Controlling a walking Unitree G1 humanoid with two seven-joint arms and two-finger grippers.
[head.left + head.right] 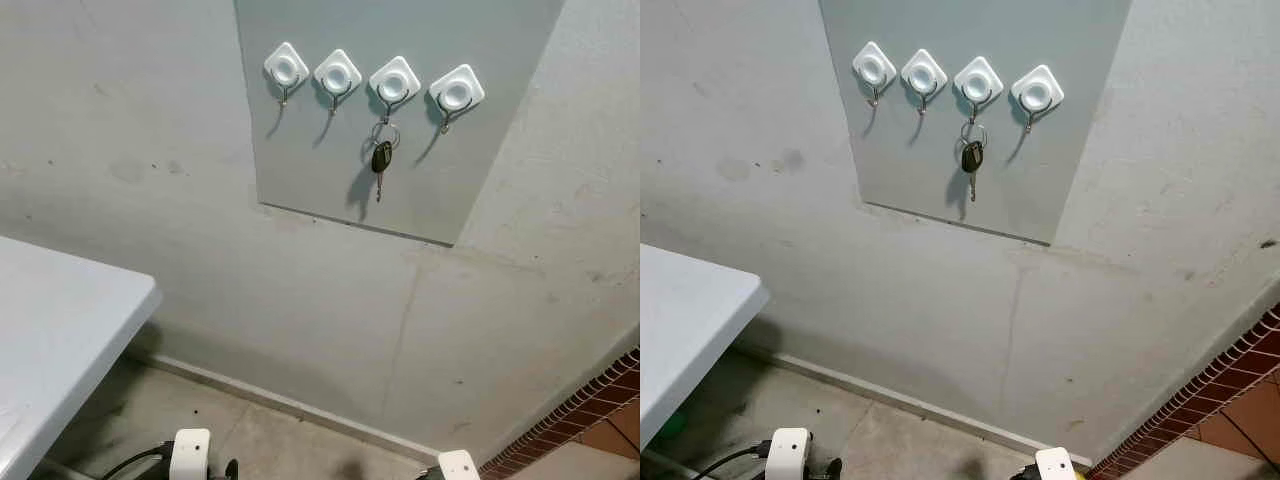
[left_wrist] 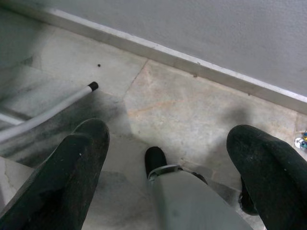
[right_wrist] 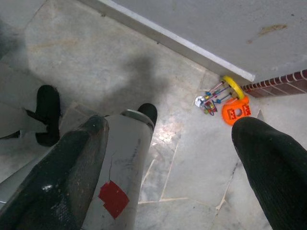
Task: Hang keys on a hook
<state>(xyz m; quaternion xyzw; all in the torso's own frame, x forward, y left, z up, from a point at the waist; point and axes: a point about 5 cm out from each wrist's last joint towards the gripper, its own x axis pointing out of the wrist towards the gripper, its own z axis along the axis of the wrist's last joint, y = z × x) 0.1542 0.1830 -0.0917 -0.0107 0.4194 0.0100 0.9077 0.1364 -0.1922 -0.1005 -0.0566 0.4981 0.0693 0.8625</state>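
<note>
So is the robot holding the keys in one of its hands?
No, nothing is held. Both the left tool and right tool are open, pointing at the floor. The keys hang on a hook.

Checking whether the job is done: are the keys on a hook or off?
On: the keys hang from the third hook.

hooks: 4 | keys: 1 bunch | table: 1 | toys: 2

We observe the black-headed keys hanging vertically by their ring from the third white hook from the left.
</note>
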